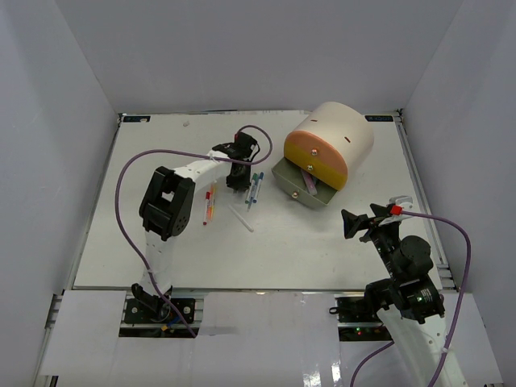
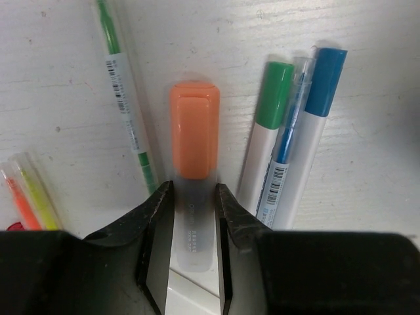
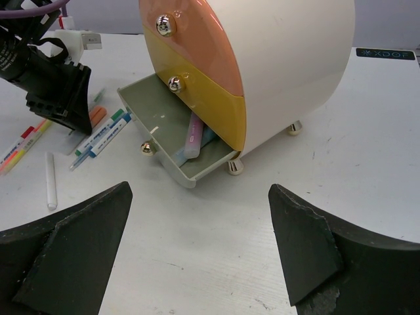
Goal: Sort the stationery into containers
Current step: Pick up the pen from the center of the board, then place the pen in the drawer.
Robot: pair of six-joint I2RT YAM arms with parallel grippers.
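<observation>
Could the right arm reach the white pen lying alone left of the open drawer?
Probably yes. The right tool is open and empty, and the white pen lies by itself on bare table. The left tool is farther back, around the orange marker.

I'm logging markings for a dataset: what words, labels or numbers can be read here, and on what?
"XDOF", as best it reads: dark sticker at the table corner.
Green-striped pen: barcode and print, too small to read.
Thin blue pen: barcode label, digits too small.
Orange highlighter: faint barrel print, blurred, unreadable.
</observation>
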